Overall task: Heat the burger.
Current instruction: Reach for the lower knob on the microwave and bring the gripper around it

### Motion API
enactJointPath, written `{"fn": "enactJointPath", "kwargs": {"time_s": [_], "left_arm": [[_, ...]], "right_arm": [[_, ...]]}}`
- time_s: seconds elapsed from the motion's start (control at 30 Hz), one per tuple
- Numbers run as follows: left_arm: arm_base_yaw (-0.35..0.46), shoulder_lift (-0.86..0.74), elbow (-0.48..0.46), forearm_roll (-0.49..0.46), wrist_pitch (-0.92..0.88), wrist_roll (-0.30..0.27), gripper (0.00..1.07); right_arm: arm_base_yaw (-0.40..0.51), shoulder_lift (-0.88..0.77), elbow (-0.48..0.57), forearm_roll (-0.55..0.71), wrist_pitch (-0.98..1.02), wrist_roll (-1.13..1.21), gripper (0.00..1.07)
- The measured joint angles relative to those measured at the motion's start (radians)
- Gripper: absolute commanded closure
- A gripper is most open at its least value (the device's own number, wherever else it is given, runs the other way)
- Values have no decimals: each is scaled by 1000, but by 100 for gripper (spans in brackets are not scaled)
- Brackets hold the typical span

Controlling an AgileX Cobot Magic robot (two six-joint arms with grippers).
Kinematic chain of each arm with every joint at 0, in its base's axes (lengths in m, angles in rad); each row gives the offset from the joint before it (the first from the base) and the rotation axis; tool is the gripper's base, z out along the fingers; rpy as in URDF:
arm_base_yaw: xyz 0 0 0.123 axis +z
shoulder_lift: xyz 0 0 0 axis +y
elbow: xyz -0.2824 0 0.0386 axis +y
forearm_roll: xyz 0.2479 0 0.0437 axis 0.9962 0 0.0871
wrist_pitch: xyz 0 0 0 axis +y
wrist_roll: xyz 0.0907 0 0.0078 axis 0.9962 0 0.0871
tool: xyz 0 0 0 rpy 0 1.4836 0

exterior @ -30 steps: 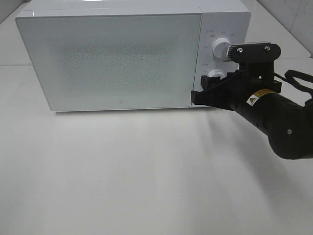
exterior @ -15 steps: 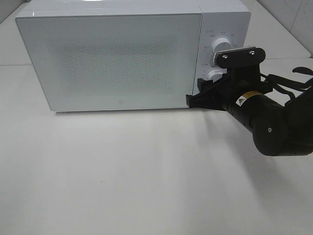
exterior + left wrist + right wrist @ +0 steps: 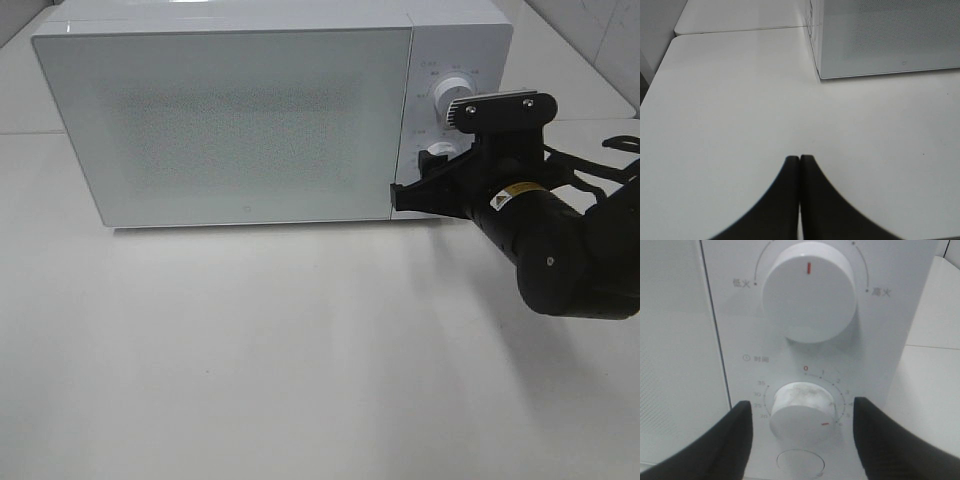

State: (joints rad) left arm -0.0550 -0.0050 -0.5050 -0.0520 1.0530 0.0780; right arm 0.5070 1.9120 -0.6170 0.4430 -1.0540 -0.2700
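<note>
One shut microwave (image 3: 230,120); right tool (image 3: 802,412) straddles timer dial (image 3: 801,405).

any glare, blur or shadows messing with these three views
Exterior high: no harsh glare, the frosted door of the white microwave oven hides its inside, a faint shadow on the white tabletop under the right arm. Right wrist: the round white timer knob is sharp, the black right gripper flanking it blurred. Left wrist: the shut black left gripper is a soft, dark silhouette.
</note>
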Motion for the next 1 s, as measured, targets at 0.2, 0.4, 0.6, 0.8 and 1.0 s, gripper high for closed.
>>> {"fn": "enactJointPath", "kwargs": {"time_s": [0.2,0.4,0.6,0.8,1.0], "left_arm": [[0,0,0,0,0,0,106],[0,0,0,0,0,0,106],[0,0,0,0,0,0,106],[0,0,0,0,0,0,106],[0,0,0,0,0,0,106]], "right_arm": [[0,18,-1,0,-28,0,51],[0,70,-1,0,-72,9,51],[0,76,-2,0,-94,31,51],[0,77,-31,0,-98,34,51],[0,82,-61,2,-77,34,51]]}}
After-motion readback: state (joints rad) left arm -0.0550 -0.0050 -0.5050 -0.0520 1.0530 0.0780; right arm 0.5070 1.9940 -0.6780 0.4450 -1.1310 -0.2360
